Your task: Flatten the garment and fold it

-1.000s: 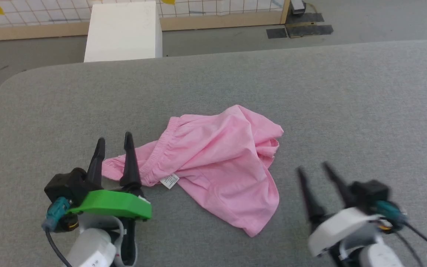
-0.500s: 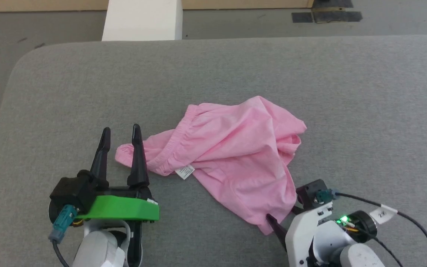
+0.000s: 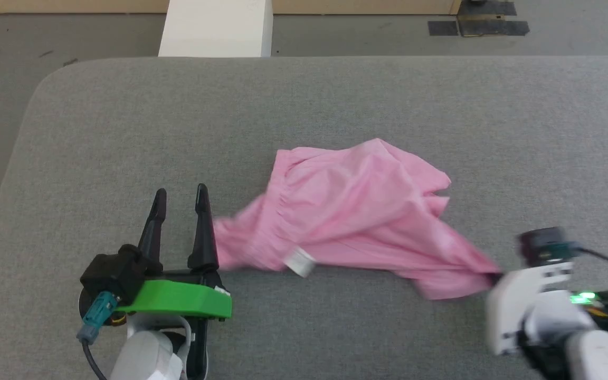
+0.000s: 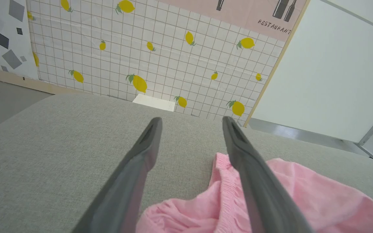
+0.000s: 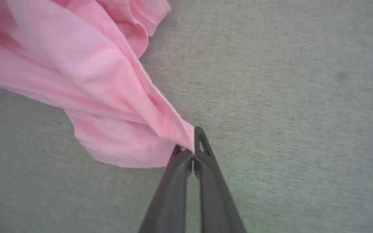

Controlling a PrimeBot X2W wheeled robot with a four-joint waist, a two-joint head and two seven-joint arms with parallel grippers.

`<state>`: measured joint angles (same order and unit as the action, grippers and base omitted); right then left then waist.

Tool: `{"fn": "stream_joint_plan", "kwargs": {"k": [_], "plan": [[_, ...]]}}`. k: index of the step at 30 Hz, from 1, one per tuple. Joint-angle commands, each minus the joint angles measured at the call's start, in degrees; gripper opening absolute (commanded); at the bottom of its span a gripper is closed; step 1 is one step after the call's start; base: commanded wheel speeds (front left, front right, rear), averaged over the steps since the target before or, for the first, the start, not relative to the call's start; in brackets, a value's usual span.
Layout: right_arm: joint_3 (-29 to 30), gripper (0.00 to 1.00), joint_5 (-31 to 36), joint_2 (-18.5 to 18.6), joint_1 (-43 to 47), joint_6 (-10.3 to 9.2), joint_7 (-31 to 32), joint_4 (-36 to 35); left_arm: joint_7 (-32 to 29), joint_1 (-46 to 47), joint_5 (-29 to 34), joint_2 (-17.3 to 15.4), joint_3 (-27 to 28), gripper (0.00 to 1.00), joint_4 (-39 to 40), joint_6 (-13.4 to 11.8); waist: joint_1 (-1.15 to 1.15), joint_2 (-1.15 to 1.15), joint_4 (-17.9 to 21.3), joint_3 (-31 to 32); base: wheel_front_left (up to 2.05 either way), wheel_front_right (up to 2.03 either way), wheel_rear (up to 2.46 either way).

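The garment [image 3: 357, 211] lies crumpled on the grey surface [image 3: 335, 100]. The right gripper [image 5: 191, 152] pinches its near corner, jaws pressed together on the fabric. The left gripper [image 3: 180, 189] stands spread beside the waistband [image 3: 282, 174] end, holding nothing. Draw the pinched corner outward, low and evenly, and anchor the waistband so the cloth spreads rather than slides.
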<state>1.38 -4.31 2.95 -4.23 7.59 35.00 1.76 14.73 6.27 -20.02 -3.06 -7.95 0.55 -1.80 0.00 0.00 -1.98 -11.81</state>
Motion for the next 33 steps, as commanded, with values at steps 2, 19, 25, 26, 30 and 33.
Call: {"fn": "stream_joint_plan", "kwargs": {"k": [2, 19, 25, 26, 30, 33], "plan": [[5.4, 0.00, 1.8, 1.5, 0.9, -0.10, 1.1, -2.4, 0.3, 0.0, -0.5, 0.2, -0.3, 1.00, -0.3, 0.2, 0.00, 0.00, 0.7, 0.5, 0.00, 0.00, 0.00], [17.2, 1.00, 6.5, 1.0, 2.2, -0.10, -22.1, -2.9, 0.1, -0.5, 1.6, 0.1, -9.8, 1.00, -8.0, 7.1, 0.00, 0.00, 4.2, 4.2, 0.00, 0.00, 0.00], [14.8, 1.00, 2.6, 0.0, 7.6, -0.10, -28.3, -4.4, -8.5, 0.1, -0.2, -1.2, -21.3, 1.00, -13.2, 9.1, 0.00, 0.00, 5.6, 6.1, 0.00, 0.00, 0.00], [14.2, 1.00, 1.6, 0.0, 8.0, -0.10, -28.7, -4.4, -10.2, 0.3, -0.9, -1.4, -22.5, 1.00, -13.7, 9.2, 0.00, 0.00, 5.9, 6.2, 0.00, 0.00, 0.00], [12.2, 1.00, -0.8, -0.1, 8.5, -0.10, -30.0, -3.3, -16.3, 1.3, -3.6, -1.9, -25.5, 1.00, -16.3, 9.2, 0.00, 0.00, 7.1, 6.1, 0.00, 0.00, 0.00], [10.5, 1.00, -1.6, -0.1, 8.1, -0.10, -30.3, -2.8, -19.5, 2.1, -4.4, -1.8, -25.7, 1.00, -18.4, 8.8, 0.00, 0.00, 8.2, 6.0, 0.00, 0.00, 0.00]]}}
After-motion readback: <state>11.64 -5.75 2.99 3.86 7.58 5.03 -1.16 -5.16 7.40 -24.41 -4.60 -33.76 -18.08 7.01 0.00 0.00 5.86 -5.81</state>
